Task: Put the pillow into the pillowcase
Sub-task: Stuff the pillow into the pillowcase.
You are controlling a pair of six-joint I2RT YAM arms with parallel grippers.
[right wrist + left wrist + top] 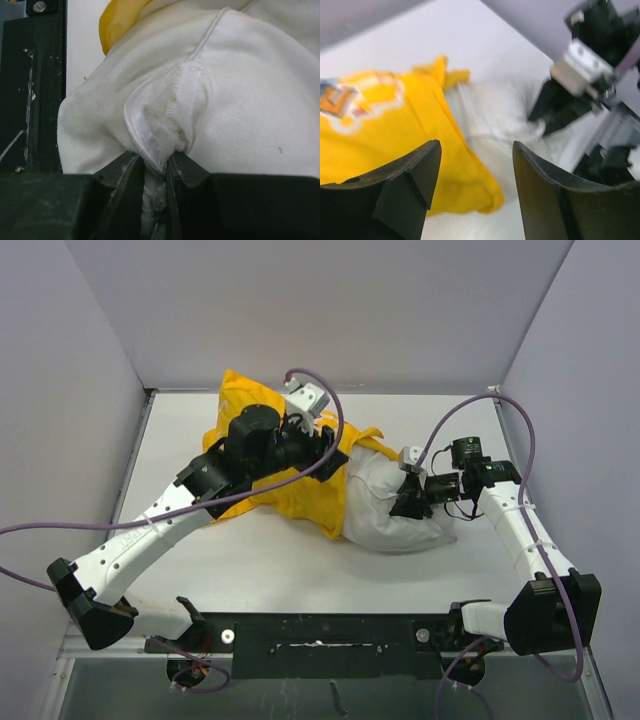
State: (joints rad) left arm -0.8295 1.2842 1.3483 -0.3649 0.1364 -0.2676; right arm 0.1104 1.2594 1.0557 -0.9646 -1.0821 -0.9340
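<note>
Pillow [400, 508] lying on counter [270, 560], left end tucked under yellow pillowcase [300, 495], right end sticking out. Right pincer [156, 165] pinched tight on a fold of its fabric. Left pincer [476, 167] parted, holding nothing, above pillowcase edge.

No text is legible; the printed lettering on the pillowcase [395, 135] is too blurred to read.

A yellow pillowcase [310, 502] lies bunched on the desk [250, 560], a white pillow [385, 512] poking from its right side. The left end effector [328, 455] hangs over the pillowcase; the right end effector [410, 502] touches the pillow.
</note>
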